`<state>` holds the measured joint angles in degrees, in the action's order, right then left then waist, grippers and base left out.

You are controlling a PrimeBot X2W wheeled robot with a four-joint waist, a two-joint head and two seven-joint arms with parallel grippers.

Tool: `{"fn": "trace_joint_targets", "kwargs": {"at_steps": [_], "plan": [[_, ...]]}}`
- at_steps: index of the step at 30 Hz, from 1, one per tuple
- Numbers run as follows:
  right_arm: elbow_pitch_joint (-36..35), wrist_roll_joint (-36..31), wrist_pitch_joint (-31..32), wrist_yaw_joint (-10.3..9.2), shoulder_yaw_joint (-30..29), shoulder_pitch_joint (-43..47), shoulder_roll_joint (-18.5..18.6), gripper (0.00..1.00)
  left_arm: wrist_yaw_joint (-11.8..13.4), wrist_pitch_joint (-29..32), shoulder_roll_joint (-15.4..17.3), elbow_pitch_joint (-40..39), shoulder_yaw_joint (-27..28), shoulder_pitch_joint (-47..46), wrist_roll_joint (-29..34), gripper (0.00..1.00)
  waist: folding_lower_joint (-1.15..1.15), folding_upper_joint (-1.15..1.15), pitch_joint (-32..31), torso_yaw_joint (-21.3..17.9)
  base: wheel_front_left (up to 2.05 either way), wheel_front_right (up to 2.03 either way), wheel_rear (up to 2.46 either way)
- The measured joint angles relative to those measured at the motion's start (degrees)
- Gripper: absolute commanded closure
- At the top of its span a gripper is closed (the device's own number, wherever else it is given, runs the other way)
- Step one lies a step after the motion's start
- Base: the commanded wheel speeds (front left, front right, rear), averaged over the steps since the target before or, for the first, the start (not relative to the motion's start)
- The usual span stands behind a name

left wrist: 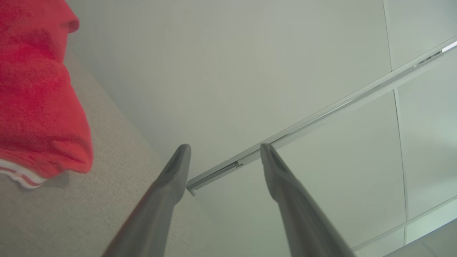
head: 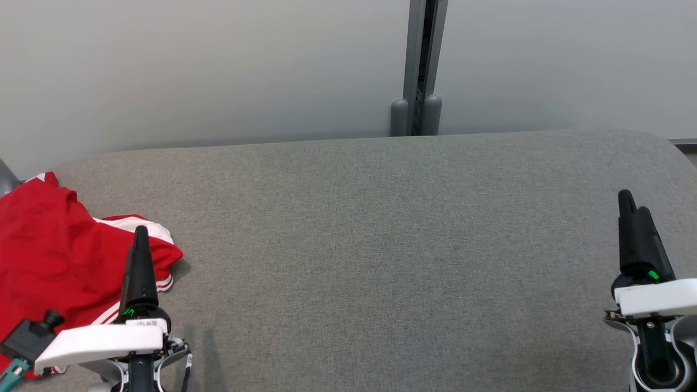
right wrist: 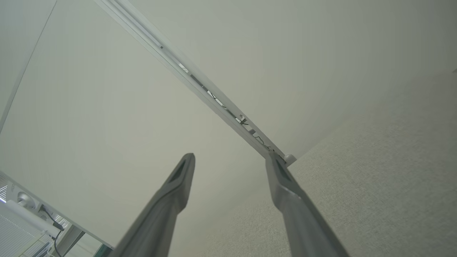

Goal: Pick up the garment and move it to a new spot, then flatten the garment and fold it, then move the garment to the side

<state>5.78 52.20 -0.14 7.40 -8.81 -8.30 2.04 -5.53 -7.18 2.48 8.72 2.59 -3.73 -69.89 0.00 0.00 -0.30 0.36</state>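
Note:
A red garment (head: 52,261) with white stripes at its hem lies crumpled at the left edge of the grey padded table (head: 381,245). My left gripper (head: 140,239) stands at the lower left, right beside the garment's hem, open and holding nothing. In the left wrist view the garment (left wrist: 35,92) bulges at the left, apart from the open left gripper (left wrist: 225,148). My right gripper (head: 634,209) stands far off at the lower right, open over bare table. The right wrist view shows the right gripper (right wrist: 230,159) with its two fingers spread and nothing between them.
A pale wall panel runs along the table's far edge, with a grey metal post (head: 422,71) behind the middle. The table's right end curves away near the right gripper. A small black camera block (head: 32,335) sits on my left forearm.

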Motion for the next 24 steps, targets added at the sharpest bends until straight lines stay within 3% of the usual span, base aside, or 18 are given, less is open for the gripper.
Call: {"fn": "trace_joint_targets", "kwargs": {"at_steps": [12, 24], "plan": [[-3.9, -15.5, -2.9, 0.01, 4.5, -0.6, 0.1, 0.0, 5.3, -1.5, 0.1, -9.3, -4.8, 0.2, 18.2, 0.0, 0.0, 0.0, 0.3, 0.1, 0.0, 0.0, 0.0], [-2.8, -26.8, -5.5, 0.01, 7.3, 0.6, 0.2, 0.0, 11.9, -2.9, 0.2, -9.9, -12.2, 1.5, 40.1, 0.0, 0.0, 0.0, 0.4, -0.3, 0.0, 0.0, 0.0]]}}
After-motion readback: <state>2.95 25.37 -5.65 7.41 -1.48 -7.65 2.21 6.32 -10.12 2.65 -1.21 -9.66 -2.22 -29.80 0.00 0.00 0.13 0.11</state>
